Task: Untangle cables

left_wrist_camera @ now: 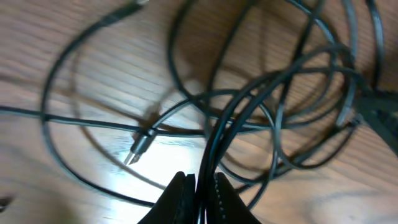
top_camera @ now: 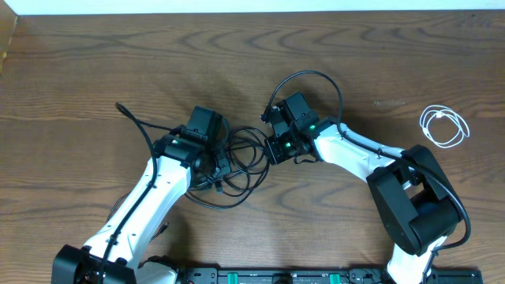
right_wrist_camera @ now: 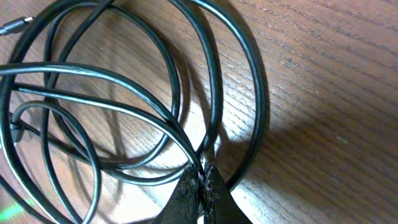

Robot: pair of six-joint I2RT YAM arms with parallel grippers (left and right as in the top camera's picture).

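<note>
1. Black cables [top_camera: 246, 162]: tangled in overlapping loops on the wooden table [top_camera: 95, 63], at mid-table between the two wrists.
2. Left gripper [left_wrist_camera: 198, 180]: pinched together on two black strands, which rise side by side from between the fingertips and curve right into the tangle.
3. Right gripper [right_wrist_camera: 203, 175]: closed tight on black strands at the spot where several loops converge, with coils fanning up and left from the tips across the wood.
4. Seen from overhead: left gripper at the lower left edge of the tangle, right gripper at its right edge, near each other but apart.
5. One black loop arching high over and around the right wrist; the left arm's own black cable bending out to the upper left and back along the arm.
6. Plug [left_wrist_camera: 139, 148]: small and metal-tipped, lying flat on the table in the left wrist view, left of the fingers, beside a bright patch of glare.
7. White cable [top_camera: 444, 126]: coiled small and alone at the far right of the table, well apart from the black tangle and from both grippers.
8. Green light [top_camera: 313, 126]: glowing on the right wrist.
9. Black rail [top_camera: 276, 276]: along the near edge of the table, dotted with green; any marking on it too small to read.
</note>
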